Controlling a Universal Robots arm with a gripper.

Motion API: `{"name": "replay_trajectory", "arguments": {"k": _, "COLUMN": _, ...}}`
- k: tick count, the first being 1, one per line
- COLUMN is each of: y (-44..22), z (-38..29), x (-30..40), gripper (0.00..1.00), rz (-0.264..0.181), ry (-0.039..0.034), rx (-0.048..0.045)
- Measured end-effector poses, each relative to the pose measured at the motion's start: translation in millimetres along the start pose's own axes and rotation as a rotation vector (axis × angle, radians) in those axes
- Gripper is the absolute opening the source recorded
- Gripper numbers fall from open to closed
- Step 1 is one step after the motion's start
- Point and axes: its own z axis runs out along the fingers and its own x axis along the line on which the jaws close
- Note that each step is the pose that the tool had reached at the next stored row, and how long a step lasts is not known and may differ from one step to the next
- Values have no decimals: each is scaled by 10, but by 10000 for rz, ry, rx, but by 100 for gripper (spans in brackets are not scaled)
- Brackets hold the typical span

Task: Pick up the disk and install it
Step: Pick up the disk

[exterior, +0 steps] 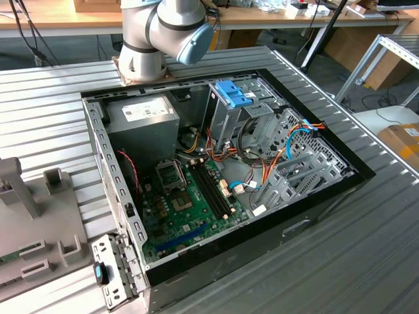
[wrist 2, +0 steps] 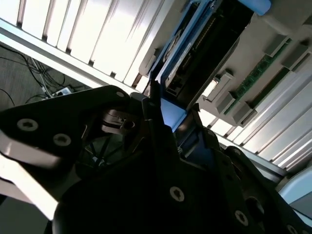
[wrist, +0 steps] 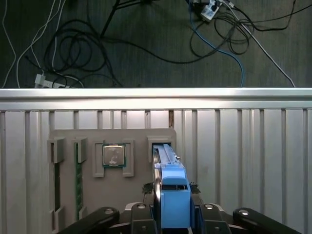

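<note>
- Ribbed metal table (exterior: 366, 261) - carries everything else.
- Open PC case (exterior: 314, 209), black-walled, lies on its side mid-table w/ the inside facing up.
- Robot arm (exterior: 157, 33): its grey base w/ blue cap stands just behind the case's far edge in the exterior view.
- Grey parts fixture (wrist: 131, 170), a flat plate w/ upright slots, sits on the table at the exterior view's left, apart from the case.
- Grey metal box (exterior: 147, 131) w/ white label in the case's far corner, toward the exterior view's left.
- Green motherboard (exterior: 190, 216) on the case floor, in front of that box.
- Light-blue latch plate (exterior: 232, 93) atop the drive cage, at the case's far side.
- Disk (wrist: 173, 195): on edge, blue rail toward the first wrist cam, held in the air above the fixture - not in the case.
- Gripper (wrist: 173, 217): dark fingers (wrist: 146, 214) press both sides of the disk - closed on it, as far as both wrist views show.
- Square chip (wrist: 113, 155) in its holder on the fixture, beside the disk's slot.
- Thin green memory stick (wrist: 78, 175) in a slot beyond the chip.
- Loose cables (wrist: 73, 48) on the floor past the table edge.
</note>
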Motion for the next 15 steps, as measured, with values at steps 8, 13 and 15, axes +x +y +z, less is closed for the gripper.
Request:
{"name": "replay_trajectory", "arguments": {"k": 8, "y": 9, "z": -882, "x": -39, "gripper": 37, "rz": 0, "ry": 0, "rx": 1}}
{"name": "replay_trajectory", "arguments": {"k": 13, "y": 13, "z": -1286, "x": -57, "gripper": 37, "rz": 0, "ry": -1, "rx": 2}}
{"name": "replay_trajectory", "arguments": {"k": 15, "y": 13, "z": -1380, "x": -62, "gripper": 37, "rz": 0, "ry": 0, "rx": 0}}
